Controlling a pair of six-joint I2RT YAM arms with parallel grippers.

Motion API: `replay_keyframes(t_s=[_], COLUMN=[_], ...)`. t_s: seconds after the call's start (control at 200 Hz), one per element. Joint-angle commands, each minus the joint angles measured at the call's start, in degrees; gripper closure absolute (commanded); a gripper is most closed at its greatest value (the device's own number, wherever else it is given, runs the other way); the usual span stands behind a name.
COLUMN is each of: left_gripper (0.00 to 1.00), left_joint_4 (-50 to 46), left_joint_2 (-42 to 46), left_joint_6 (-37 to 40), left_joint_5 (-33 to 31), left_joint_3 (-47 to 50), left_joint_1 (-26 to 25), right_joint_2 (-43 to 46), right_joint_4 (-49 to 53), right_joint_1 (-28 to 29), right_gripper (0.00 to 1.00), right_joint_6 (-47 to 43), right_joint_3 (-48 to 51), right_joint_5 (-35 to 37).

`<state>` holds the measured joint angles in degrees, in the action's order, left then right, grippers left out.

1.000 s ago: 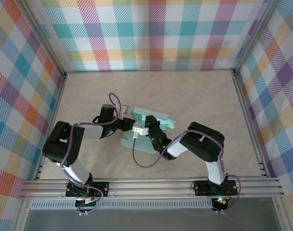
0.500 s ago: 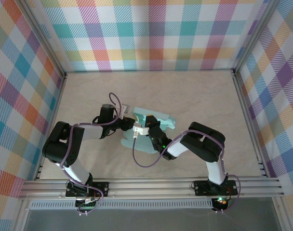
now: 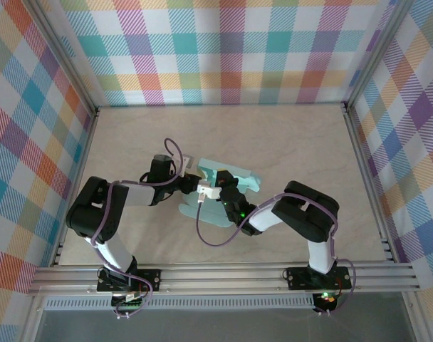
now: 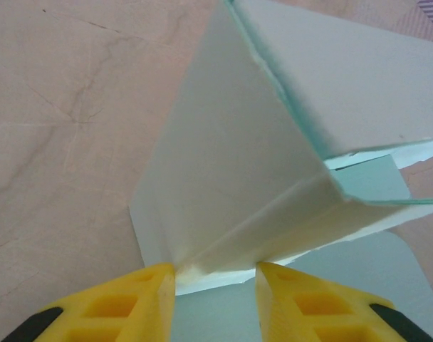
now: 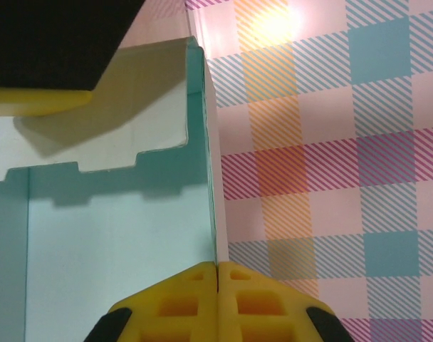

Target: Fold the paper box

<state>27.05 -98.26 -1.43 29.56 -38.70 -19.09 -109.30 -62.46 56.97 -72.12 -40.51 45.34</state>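
Left wrist: a creased, matte mint ridge of the paper box (image 4: pixel 231 164) sits clamped between the left pincer (image 4: pixel 216 269) tips; the right pincer (image 5: pixel 216 269) pinches its thin wall.

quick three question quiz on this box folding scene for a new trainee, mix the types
1. True or false: the right pincer is shut on a wall edge of the paper box.
2. Pick one. The paper box is: A) a flat sheet, B) partly folded with walls raised, C) a closed box with its lid shut.
3. Fill in: in the left wrist view, a folded corner of card sits ___ the fingers of the left pincer.
Key: 1 true; 2 B; 3 between.
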Motion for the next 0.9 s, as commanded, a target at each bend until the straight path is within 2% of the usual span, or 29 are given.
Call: replay_keyframes(t_s=[0.0,0.275,0.395,0.59,0.895], left_gripper=[0.66,0.70,0.65,0.64,0.75], left_joint_4=[2.0,2.9,5.9,11.0,12.3], left_joint_2=[-1.3,-1.4,-1.5,-2.7,-4.2], left_joint_6=[1.5,-1.1,-4.0,-7.4,-7.4], left_joint_5=[-0.3,-2.2,-6.6,-12.6,-15.2], left_joint_3=[-1.8,-3.2,-2.7,-2.1,-2.7], left_joint_1=[-1.2,-3.6,-5.3,-8.4,-9.9], right_joint_2=[1.4,0.7,0.5,0.4,0.6], right_joint_4=[3.5,4.1,4.4,5.3,6.2], right_joint_1=[0.1,0.1,0.3,0.7,0.8], right_gripper=[1.00,1.00,1.00,1.00,1.00], right_joint_6=[3.4,3.9,4.4,5.4,6.5], right_joint_3=[0.6,-0.3,-0.5,-0.8,-0.5], right_joint_5=[-1.5,-1.5,-1.6,-1.6,-1.6])
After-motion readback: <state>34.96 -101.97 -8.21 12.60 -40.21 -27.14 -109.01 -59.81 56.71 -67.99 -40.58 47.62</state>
